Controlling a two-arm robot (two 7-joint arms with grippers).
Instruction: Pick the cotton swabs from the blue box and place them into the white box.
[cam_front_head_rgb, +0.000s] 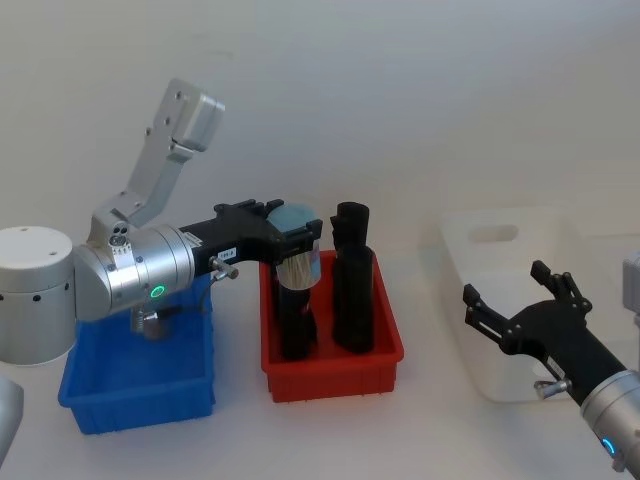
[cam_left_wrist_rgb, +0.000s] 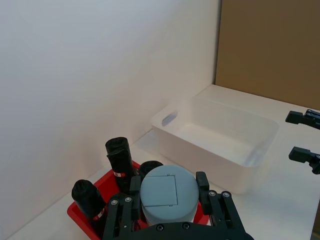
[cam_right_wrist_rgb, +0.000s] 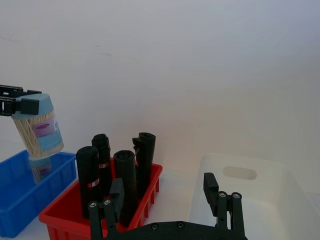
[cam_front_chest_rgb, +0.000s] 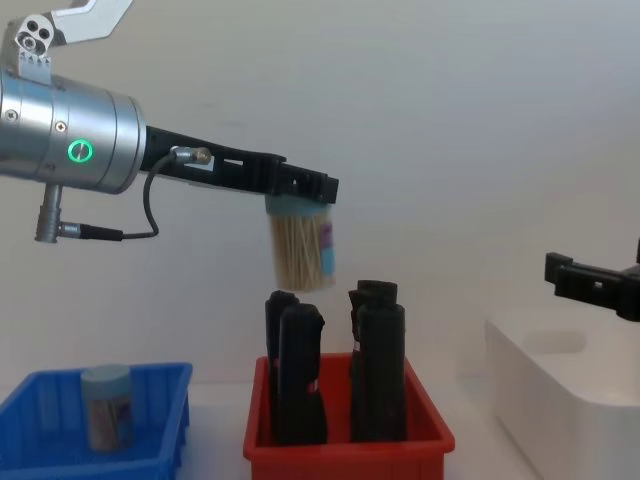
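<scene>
Black cylinders (cam_front_chest_rgb: 378, 365) — below cotton swabs (cam_front_chest_rgb: 303, 250)

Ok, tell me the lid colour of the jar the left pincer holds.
Grey-blue; cotton swabs lid shows best in the left wrist view.

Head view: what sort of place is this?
Likely a robot test bench: bare white table and wall, blue box, red bin, white box lined up. Left gripper holds a jar over the red bin; right gripper, open, by the white box.

A plain white wall (cam_front_head_rgb: 420, 90) rises behind the white table (cam_front_head_rgb: 440, 430), evenly lit with soft shadows. A brown panel (cam_left_wrist_rgb: 270, 45) stands past the table's right end.
</scene>
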